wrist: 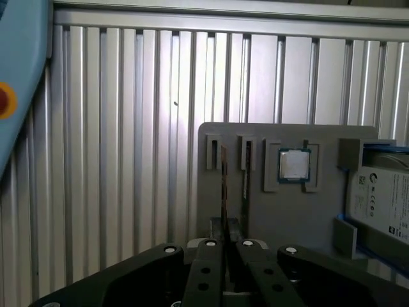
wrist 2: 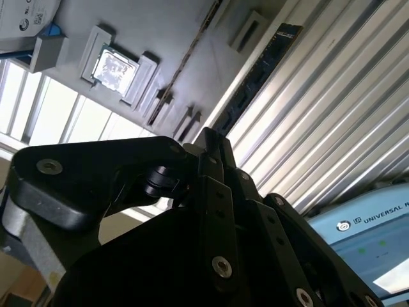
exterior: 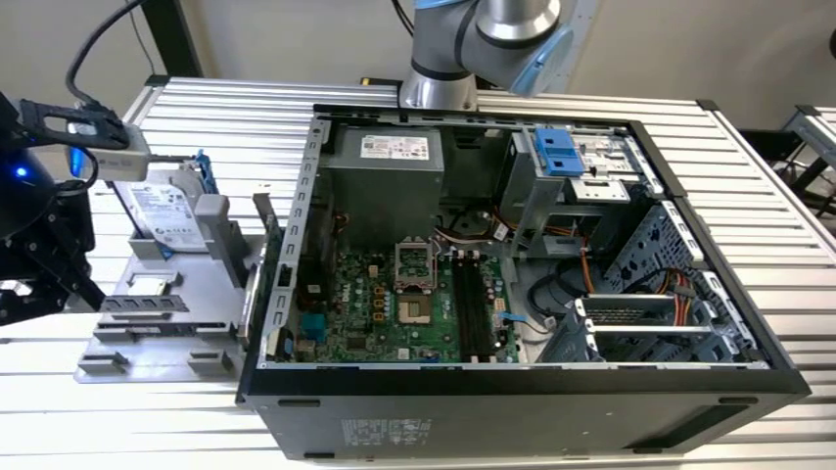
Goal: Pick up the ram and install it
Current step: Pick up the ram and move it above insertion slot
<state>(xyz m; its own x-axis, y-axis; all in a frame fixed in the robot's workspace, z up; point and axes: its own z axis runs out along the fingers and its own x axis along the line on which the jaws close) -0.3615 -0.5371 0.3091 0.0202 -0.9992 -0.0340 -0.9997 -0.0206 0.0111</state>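
The ram (wrist: 223, 185) is held in my gripper's fingertips above the grey fixture tray (wrist: 319, 217). In the second wrist view it is a dark strip (wrist 2: 259, 80) along the tray's edge. In the exterior view the ram (exterior: 144, 305) is near the tray's front. My gripper (wrist: 227, 225) hovers above the tray in line with the ram's edge, its fingers closed on the end of the ram. In the exterior view the gripper (exterior: 29, 294) hangs at the far left, beside the tray. The second wrist view shows the gripper (wrist 2: 208, 137) from the side.
On the tray lie a square silver processor (wrist: 294, 165) and a silver hard drive with blue rails (exterior: 176, 211). An open computer case (exterior: 523, 245) with its motherboard (exterior: 392, 304) and memory slots (exterior: 477, 308) stands to the exterior view's right. Everything rests on a ribbed aluminium table (wrist: 128, 128).
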